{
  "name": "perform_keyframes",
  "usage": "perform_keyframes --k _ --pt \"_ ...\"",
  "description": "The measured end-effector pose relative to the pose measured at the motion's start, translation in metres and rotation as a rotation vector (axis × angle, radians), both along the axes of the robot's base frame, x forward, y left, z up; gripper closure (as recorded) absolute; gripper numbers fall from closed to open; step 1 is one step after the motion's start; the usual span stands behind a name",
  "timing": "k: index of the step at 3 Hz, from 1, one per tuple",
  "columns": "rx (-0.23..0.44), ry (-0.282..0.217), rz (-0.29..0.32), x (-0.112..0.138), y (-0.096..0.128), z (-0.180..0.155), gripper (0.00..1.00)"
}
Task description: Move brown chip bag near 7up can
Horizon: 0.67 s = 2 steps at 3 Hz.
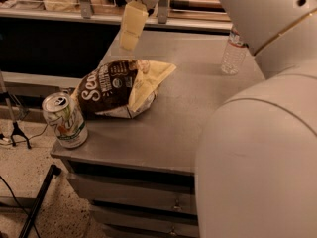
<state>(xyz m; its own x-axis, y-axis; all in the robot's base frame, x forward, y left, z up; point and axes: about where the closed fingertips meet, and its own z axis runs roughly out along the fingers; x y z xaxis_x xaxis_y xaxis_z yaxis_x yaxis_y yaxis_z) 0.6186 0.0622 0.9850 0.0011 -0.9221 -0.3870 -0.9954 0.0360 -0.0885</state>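
The brown chip bag point(119, 88) lies on its side at the front left of the grey table point(198, 113), its pale yellow corner pointing to the right. The 7up can point(64, 120) stands upright at the table's front left corner, just left of the bag and almost touching it. My gripper point(131, 29) hangs in the air above and behind the bag. It is well clear of the bag, open and holding nothing.
A clear plastic water bottle point(233, 52) stands at the back right of the table. My large white arm point(262, 148) fills the right foreground. A counter with shelves point(59, 9) runs behind the table. Cables and a stand leg point(34, 202) lie on the floor at the left.
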Motion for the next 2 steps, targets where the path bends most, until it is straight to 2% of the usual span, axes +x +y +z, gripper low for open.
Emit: perform_keyframes --k 1,2 --pt "0.054 -0.070 -0.020 0.0190 0.0112 0.0157 0.00" --pt "0.054 -0.070 -0.020 0.0190 0.0112 0.0157 0.00"
